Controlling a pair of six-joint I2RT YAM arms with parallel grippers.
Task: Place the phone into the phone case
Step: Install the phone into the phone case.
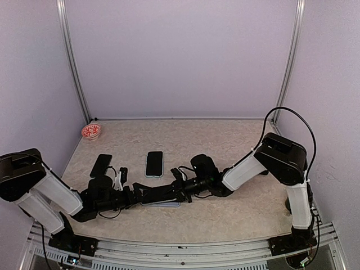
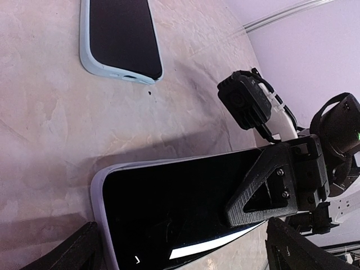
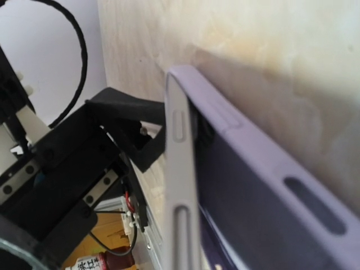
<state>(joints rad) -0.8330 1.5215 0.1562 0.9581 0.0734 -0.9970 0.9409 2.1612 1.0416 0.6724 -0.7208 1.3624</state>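
Note:
A phone (image 2: 169, 202) with a black screen lies in a lavender phone case (image 2: 97, 194) near the table's front middle (image 1: 160, 199). The case rim wraps the phone's left end and far side. My left gripper (image 2: 185, 253) is open wide, one finger (image 2: 79, 253) on each side of the cased phone's left end. My right gripper (image 2: 233, 216) is closed on the phone's right end, one finger over the screen and the other beneath the phone. The right wrist view shows the case wall (image 3: 180, 169) close up, with the dark phone (image 3: 247, 208) beside it and a left finger (image 3: 132, 132) behind.
A second phone in a pale blue case (image 1: 154, 163) lies just behind the grippers, also at the top of the left wrist view (image 2: 121, 36). A black phone (image 1: 101, 165) lies at the left. A red and white bowl (image 1: 91, 131) sits in the back left corner. Walls enclose three sides.

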